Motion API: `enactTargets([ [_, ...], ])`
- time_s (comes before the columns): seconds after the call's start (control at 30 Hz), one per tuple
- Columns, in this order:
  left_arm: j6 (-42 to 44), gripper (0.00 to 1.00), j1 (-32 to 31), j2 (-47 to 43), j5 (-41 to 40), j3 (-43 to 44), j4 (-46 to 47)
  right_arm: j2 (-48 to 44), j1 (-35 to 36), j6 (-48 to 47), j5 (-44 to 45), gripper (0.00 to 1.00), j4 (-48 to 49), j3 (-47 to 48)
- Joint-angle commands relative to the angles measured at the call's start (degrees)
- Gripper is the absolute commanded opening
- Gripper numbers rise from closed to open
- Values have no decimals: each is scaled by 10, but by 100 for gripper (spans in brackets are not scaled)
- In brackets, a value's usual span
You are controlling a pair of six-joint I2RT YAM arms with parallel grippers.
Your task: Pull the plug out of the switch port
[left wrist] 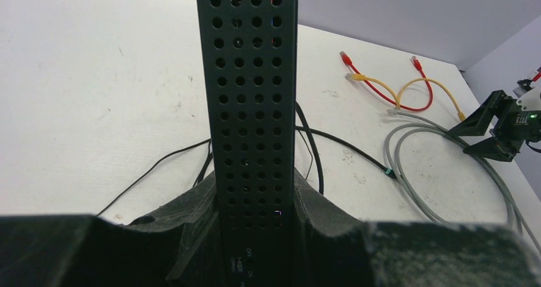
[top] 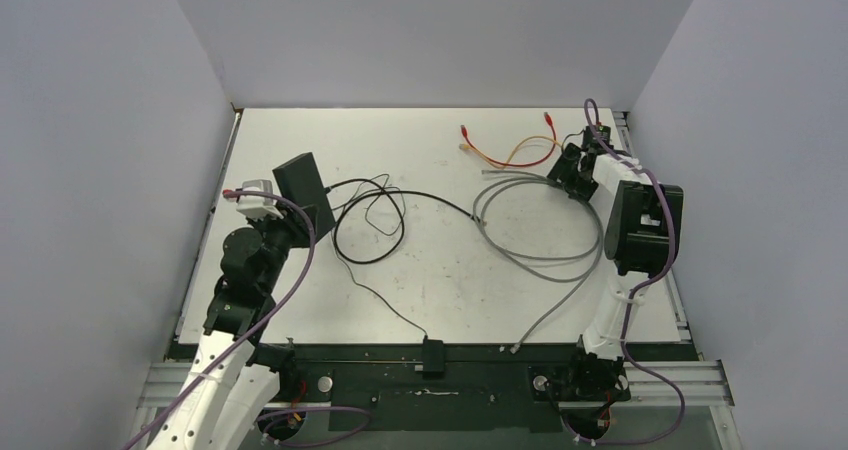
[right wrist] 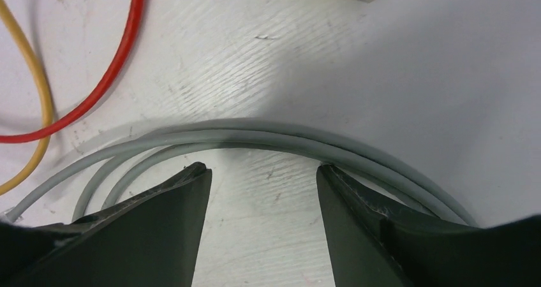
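Left end effector (left wrist: pixel 255 201) pinches switch (left wrist: pixel 254 102), held upright over left side of bench (top: pixel 440 280). Right end effector (right wrist: pixel 263 172) spread, tips at grey cable (right wrist: pixel 255 137). Red cable (right wrist: pixel 121 64) and yellow cable (right wrist: pixel 39 89) lie beside. Black wire (top: pixel 368 222) loops mid-bench.

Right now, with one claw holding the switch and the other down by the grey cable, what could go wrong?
1. The right claw is open at the loops of the grey cable, far from the switch. Closing there and pulling would likely only drag the cord, not free a plug.
2. The left claw grips the upright switch at one end only, so a sideways tug may twist it loose.
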Motion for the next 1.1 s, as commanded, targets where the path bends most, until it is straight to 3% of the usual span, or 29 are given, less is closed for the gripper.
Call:
enactTargets([
  [0.0, 30, 0, 0, -23, -31, 51, 51, -23, -14, -10, 50, 64, -12, 4],
  [0.37, 90, 0, 0, -10, -46, 90, 11, -50, -43, -33, 95, 66, -14, -7],
  [0.5, 118, 0, 0, -3, -42, 104, 11, -55, -47, -37, 66, 68, -13, -4],
  [0.93, 67, 0, 0, 81, 145, 105, 116, -128, 47, -80, 36, 93, 3, 9],
  [1.07, 46, 0, 0, 105, 195, 104, 150, -147, 84, -94, 7, 97, 2, 18],
])
